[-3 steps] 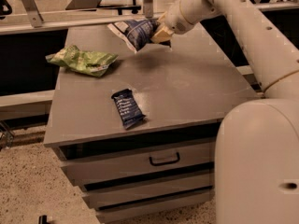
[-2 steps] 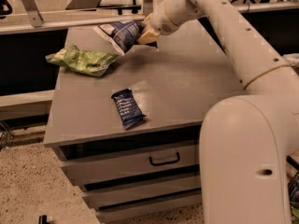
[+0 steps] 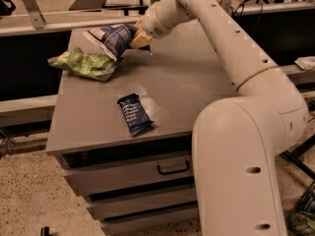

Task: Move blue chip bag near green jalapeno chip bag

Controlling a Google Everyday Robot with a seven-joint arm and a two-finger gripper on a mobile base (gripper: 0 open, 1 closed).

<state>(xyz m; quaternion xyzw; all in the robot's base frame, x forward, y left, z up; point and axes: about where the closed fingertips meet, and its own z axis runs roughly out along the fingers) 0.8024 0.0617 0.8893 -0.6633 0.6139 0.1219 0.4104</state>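
Camera view: blue chip bag (image 3: 112,37), white end leftward, right end in tool (image 3: 139,38)

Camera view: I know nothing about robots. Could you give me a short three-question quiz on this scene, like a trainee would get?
1. True or false: the robot's gripper, over the back left of the grey cabinet top, is shut on the puffy navy-blue foil chip bag.
2. Fill in: the light green wrinkly foil chip bag lies at the cabinet top's ____ edge (left or right, as seen in the picture).
3. Which lies nearest the front edge? A) the green bag B) the narrow dark blue bar-shaped wrapper C) the navy-blue bag
Key: 1 false; 2 left; 3 B.
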